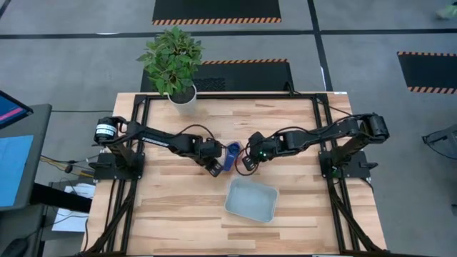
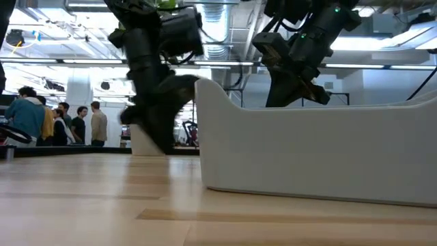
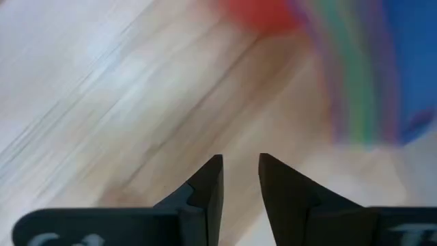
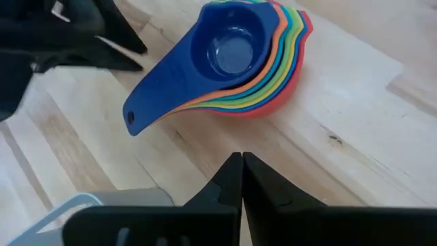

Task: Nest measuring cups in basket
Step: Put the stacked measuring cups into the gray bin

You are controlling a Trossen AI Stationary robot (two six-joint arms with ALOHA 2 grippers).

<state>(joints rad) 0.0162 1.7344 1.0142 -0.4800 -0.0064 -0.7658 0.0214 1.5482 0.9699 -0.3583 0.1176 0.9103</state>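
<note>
Fingers of the right tool point(image 4: 241, 179) meet tip to tip with nothing between them, poised just short of the measuring cups point(image 4: 235, 58). Only its wrist view shows the cups plainly: nested in one stack on the bare worktop point(image 4: 355, 102), dark blue innermost, handles fanned together. The left tool point(image 3: 240, 179) stands with a narrow gap and grips nothing; its wrist view gives the cups only as a smear of colour. From above, the stack is a blue speck between the two tools, with the basket point(image 1: 251, 200) apart, nearer the front edge. At table height the basket's wall fills the foreground and hides the cups. A potted plant point(image 1: 173, 63) sits at the back.
</note>
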